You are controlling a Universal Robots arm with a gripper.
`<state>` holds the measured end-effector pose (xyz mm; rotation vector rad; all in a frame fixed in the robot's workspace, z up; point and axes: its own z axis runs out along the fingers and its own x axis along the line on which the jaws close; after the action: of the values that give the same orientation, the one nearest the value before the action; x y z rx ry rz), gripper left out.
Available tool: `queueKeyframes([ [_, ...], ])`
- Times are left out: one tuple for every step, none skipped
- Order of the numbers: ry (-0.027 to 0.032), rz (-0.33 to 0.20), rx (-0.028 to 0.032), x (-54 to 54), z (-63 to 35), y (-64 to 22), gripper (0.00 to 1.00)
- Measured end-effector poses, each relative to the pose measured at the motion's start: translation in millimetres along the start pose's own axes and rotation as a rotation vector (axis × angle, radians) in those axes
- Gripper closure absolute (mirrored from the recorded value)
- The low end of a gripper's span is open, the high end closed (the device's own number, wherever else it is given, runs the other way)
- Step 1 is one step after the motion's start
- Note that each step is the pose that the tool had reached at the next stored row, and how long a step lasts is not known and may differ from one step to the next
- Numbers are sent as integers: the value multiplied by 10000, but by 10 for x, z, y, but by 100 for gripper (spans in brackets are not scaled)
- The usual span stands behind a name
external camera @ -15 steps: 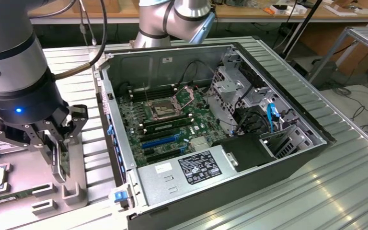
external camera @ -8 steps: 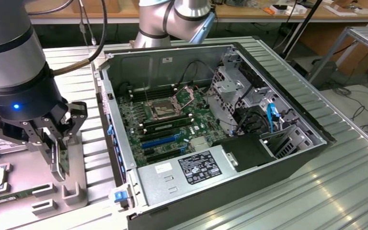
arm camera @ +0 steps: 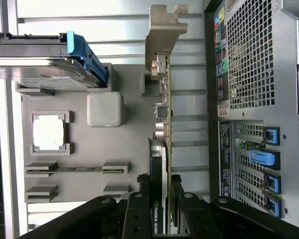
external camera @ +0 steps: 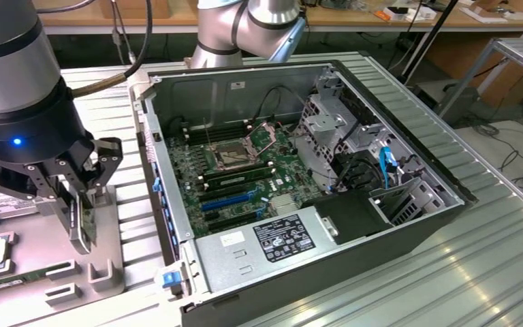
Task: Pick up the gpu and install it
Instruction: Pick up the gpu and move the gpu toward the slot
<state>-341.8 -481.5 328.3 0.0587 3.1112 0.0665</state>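
On the ribbed metal table (external camera: 498, 272) beside one open computer case (external camera: 202, 92), one claw (arm camera: 162, 183) grips one gpu (arm camera: 165, 107).

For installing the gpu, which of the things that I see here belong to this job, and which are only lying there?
Belong to the job: the gpu, held by the gripper; the open computer case with its motherboard.
Only lying about: the hard drive, the memory stick, the square silver chip, all on the grey tray.
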Motion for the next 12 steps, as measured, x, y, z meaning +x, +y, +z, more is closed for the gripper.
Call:
queueKeyframes([
  [1,0,1,0,-7,0,73],
  [0,0,0,0,-14,1,73],
  [0,0,0,0,-20,1,73],
  [0,0,0,-1,-30,1,73],
  [0,0,0,-1,-41,2,73],
  [0,0,0,-1,-52,2,73],
  [0,0,0,-2,-64,3,73],
  [0,0,0,-2,-72,3,73],
  [0,0,1,-2,-81,4,73],
  [0,0,0,-2,-86,4,73],
  [-1,0,0,-2,-90,4,73],
  [0,0,0,-3,-95,4,73],
])
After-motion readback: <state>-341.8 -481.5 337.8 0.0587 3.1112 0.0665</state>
